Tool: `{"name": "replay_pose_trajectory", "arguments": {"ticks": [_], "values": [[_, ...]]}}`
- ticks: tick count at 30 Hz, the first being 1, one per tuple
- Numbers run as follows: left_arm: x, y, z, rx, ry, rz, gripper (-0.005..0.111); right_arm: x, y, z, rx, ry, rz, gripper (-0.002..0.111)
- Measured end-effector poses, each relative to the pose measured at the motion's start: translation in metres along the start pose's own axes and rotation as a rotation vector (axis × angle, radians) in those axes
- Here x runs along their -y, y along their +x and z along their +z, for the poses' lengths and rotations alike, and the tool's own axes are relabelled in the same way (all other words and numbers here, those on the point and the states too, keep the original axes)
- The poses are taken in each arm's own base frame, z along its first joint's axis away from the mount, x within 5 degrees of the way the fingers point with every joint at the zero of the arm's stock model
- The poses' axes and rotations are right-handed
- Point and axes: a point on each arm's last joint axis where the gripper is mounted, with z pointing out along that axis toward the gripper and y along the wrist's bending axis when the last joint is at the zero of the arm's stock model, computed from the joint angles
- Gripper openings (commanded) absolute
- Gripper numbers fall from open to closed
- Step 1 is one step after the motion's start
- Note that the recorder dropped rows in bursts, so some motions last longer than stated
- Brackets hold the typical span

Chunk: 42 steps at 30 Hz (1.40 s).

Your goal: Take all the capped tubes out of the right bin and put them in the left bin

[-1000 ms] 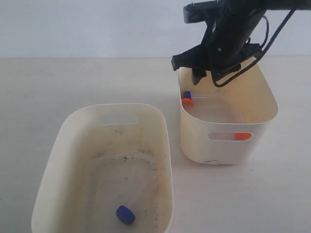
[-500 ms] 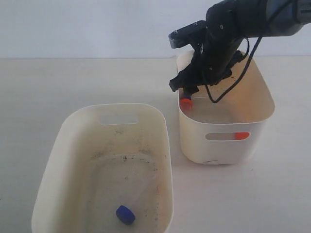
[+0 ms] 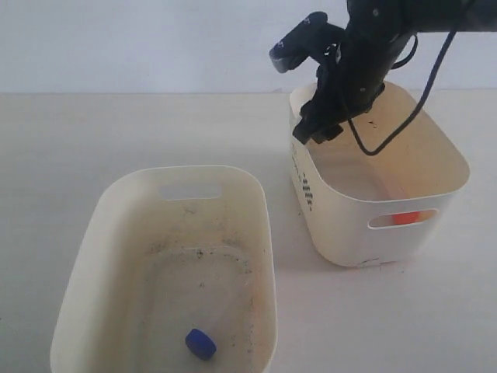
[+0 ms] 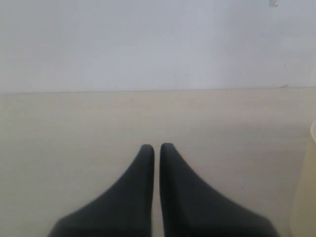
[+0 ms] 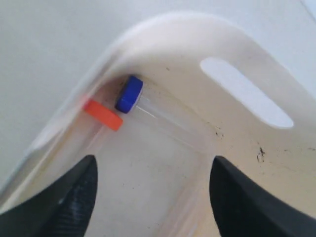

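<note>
The right gripper (image 5: 153, 170) hangs just over a corner of the right bin (image 3: 439, 186), its jaws spread wide with nothing between them. Below it, the blue-capped tube (image 5: 129, 94) lies on the floor along the wall that has the slot handle, with its cap pushed into the corner. The orange-capped tube (image 5: 102, 114) lies along the adjoining wall, its cap just beside the blue one. Another orange cap (image 3: 404, 218) shows through the near handle slot of the same bin. A lone blue cap (image 3: 200, 343) already sits on the speckled floor of the left bin (image 3: 260, 225), so three tubes seem left to move. The left gripper (image 4: 156, 148) idles over the bare table (image 3: 78, 140) with its fingers pressed almost together, holding nothing. The step in hand looks like a descent for a pick. It would go best with the jaws turned square across the clear body of one tube and brought down partway along it, away from the corner where the two caps crowd together. One finger must slip between tube and wall, so a slow, straight drop seems wise. A nudge on the rim could slide the light bin, and a glancing closure could roll the slick tube aside.
</note>
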Motion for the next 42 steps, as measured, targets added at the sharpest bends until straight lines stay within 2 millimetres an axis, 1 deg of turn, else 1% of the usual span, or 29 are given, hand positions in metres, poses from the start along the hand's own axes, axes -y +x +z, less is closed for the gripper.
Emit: {"name": "replay_pose_trajectory", "arguments": {"ticks": [2, 4, 7, 8, 11, 14, 16, 21, 22, 28, 33, 38, 42], "values": [[0.0, 0.0, 0.0, 0.0, 0.0, 0.0, 0.004, 0.001, -0.003, -0.014, 0.037, -0.015, 0.042, 0.062], [0.0, 0.0, 0.0, 0.0, 0.0, 0.0, 0.004, -0.001, -0.004, -0.021, 0.057, -0.042, 0.074, 0.062], [0.0, 0.0, 0.0, 0.0, 0.0, 0.0, 0.004, 0.002, -0.003, -0.03, 0.057, -0.026, 0.026, 0.062], [0.0, 0.0, 0.0, 0.0, 0.0, 0.0, 0.004, 0.007, 0.0, -0.035, 0.047, -0.018, -0.008, 0.062], [0.0, 0.0, 0.0, 0.0, 0.0, 0.0, 0.004, 0.018, 0.01, -0.04, -0.001, -0.01, -0.064, 0.062], [0.0, 0.0, 0.0, 0.0, 0.0, 0.0, 0.004, 0.032, 0.02, -0.039, -0.05, -0.001, -0.082, 0.062], [0.0, 0.0, 0.0, 0.0, 0.0, 0.0, 0.004, 0.032, 0.026, -0.036, -0.076, -0.011, -0.063, 0.062], [0.0, 0.0, 0.0, 0.0, 0.0, 0.0, 0.004, 0.019, 0.032, -0.028, -0.081, -0.12, 0.067, 0.062], [0.0, 0.0, 0.0, 0.0, 0.0, 0.0, 0.004, 0.016, 0.033, -0.027, -0.083, -0.147, 0.12, 0.062], [0.0, 0.0, 0.0, 0.0, 0.0, 0.0, 0.004, 0.007, 0.033, -0.028, -0.102, -0.23, 0.301, 0.062], [0.0, 0.0, 0.0, 0.0, 0.0, 0.0, 0.004, 0.004, 0.032, -0.028, -0.112, -0.255, 0.44, 0.062], [0.0, 0.0, 0.0, 0.0, 0.0, 0.0, 0.004, 0.003, 0.03, -0.028, -0.117, -0.246, 0.618, 0.062], [0.0, 0.0, 0.0, 0.0, 0.0, 0.0, 0.004, -0.003, 0.027, -0.029, -0.124, -0.247, 0.688, 0.062]]}}
